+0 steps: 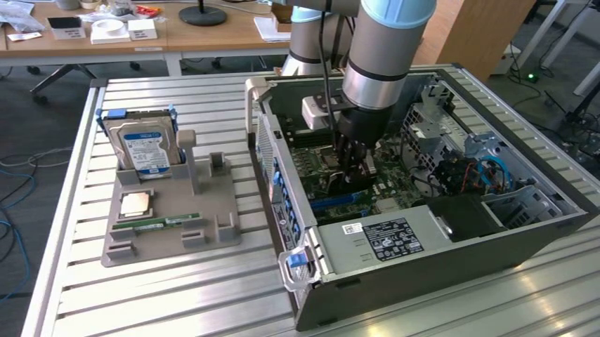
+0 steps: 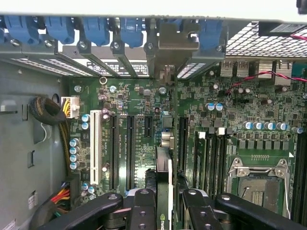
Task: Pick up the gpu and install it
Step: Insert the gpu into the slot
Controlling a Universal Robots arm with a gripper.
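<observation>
On the slatted metal table [image 1: 187, 295] the computer case [image 1: 422, 267] lies open. Your pincer [image 2: 165, 211] is squeezed partway, holding the gpu [image 2: 163, 167] on edge over the motherboard [image 2: 139, 96]. Keep it straight above a long black slot [image 2: 182, 143], then push gently.

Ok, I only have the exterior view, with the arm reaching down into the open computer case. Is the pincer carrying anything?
Observer: Yes. The wrist view shows a thin dark expansion card edge-on, gripped in the black pincer.
Operator: How is it lined up?
Observer: Its edge runs parallel to the long black slots on the green motherboard.
Operator: Over which slot?
Observer: It sits between a short black slot and another long black slot; I cannot tell whether it is seated.
</observation>
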